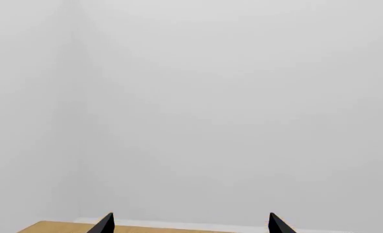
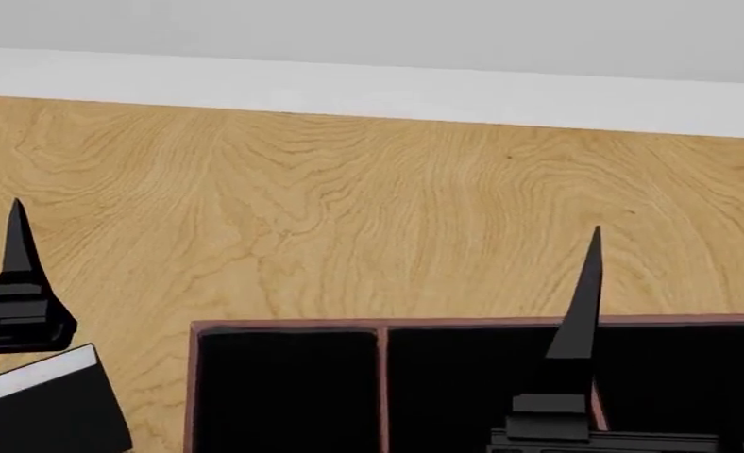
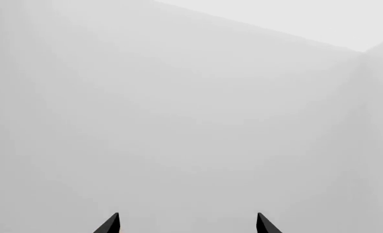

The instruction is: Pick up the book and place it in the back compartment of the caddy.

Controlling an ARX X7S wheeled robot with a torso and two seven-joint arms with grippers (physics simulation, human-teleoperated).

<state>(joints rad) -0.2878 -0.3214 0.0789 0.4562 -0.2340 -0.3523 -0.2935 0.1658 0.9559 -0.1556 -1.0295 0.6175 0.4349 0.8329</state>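
Observation:
In the head view the book (image 2: 55, 413) stands upright on the wooden table at the lower left, black cover toward me, its white page edge up. The caddy (image 2: 473, 323), black inside with a reddish-brown rim and dividers, fills the lower middle and right. My left gripper (image 2: 17, 247) hovers just behind the book, fingers pointing away from me. My right gripper (image 2: 587, 283) hangs over the caddy's back cells. In the wrist views the left gripper (image 1: 191, 221) and right gripper (image 3: 187, 221) each show two tips wide apart with nothing between them.
Bare wooden table (image 2: 346, 208) stretches behind the caddy to a white wall strip (image 2: 372, 90). The left wrist view shows only a sliver of table (image 1: 55, 227) under a blank pale wall. The right wrist view shows only the wall.

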